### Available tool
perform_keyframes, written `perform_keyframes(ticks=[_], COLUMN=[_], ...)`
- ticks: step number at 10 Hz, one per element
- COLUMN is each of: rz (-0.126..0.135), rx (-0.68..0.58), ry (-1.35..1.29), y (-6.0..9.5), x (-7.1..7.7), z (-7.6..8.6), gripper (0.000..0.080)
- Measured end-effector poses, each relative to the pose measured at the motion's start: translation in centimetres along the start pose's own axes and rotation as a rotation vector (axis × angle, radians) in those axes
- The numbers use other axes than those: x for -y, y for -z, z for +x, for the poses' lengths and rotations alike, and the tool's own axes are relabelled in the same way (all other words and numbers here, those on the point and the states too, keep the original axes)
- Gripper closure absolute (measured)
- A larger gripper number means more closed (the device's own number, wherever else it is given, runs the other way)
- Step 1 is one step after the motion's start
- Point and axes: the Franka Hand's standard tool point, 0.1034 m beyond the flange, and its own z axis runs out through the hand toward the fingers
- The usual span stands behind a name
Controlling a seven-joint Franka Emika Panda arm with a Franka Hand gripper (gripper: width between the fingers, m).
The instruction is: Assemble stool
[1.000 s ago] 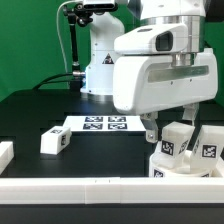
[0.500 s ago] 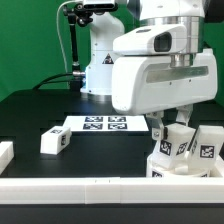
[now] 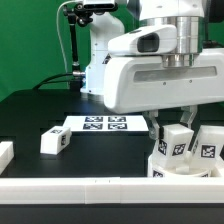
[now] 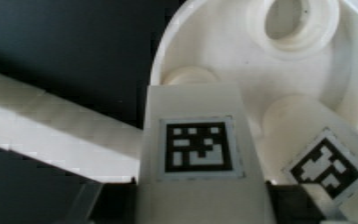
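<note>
Gripper (image 3: 172, 124) was clamped narrow on one upright leg (image 3: 178, 138) standing in the seat (image 3: 185, 168) at the exterior view's right; second leg (image 3: 209, 150) stood just beside it. Third leg (image 3: 53, 141) lay loose near the marker board (image 3: 105, 123); my read was two of three in place, though I couldn't tell if they were fully seated.

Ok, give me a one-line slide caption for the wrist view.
Wrist view: claw shut on a tagged white stool leg at the round seat disc, a second tagged leg beside it.
</note>
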Motion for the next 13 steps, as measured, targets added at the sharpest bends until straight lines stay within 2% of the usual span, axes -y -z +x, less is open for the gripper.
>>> perform_keyframes(ticks=[6,7,10,13], rz=[-0.001,0.007,0.029,0.068], rx=[-0.079,-0.088,-0.087,-0.078], ry=[-0.511,-0.634,-0.924,-1.213], y=[-0.2,-0.2,-0.2,-0.2], x=[-0.6,-0.6,0.9,2.5], z=[0.2,0.3,0.7,1.0], gripper=[0.0459,0.0459,0.0459,0.0459])
